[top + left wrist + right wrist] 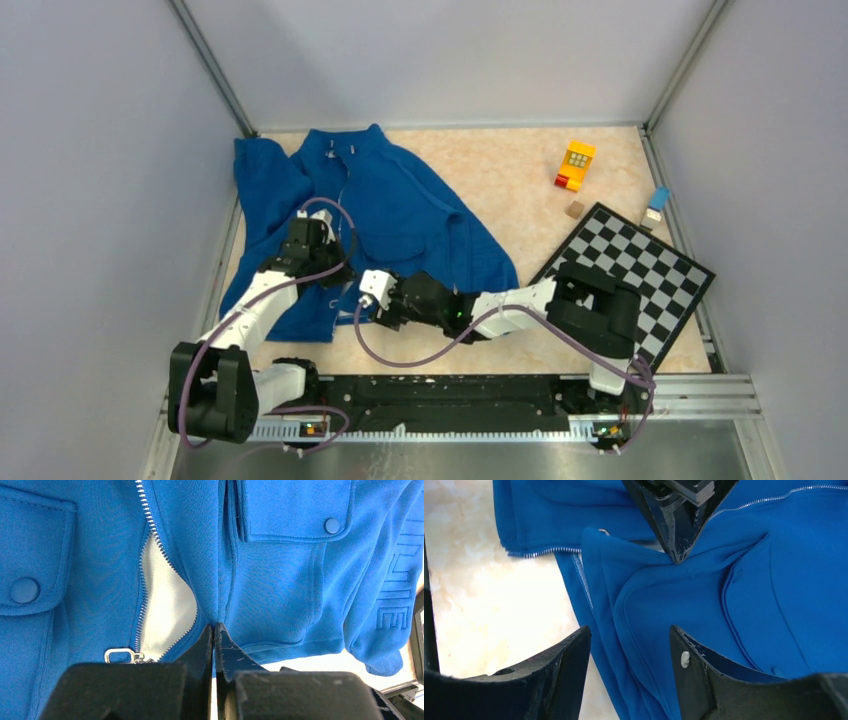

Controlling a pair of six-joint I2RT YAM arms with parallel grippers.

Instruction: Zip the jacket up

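The jacket (400, 210) lies left on the tabletop (520, 170), zipping barely begun — teeth (145, 510) gape over pale lining (167, 605), slider (120, 655) low at the near hem. The left pincer (215, 630) clamps a jacket fold; the right pincer (629, 630) stands apart, empty.

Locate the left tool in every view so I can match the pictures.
Top external: left tool left of centre, over the jacket.
Left wrist: tool bottom centre, tips shut.
Right wrist: tool top centre, pointing down.
Shared landmark: the blue jacket; its zipper shows in both wrist views.
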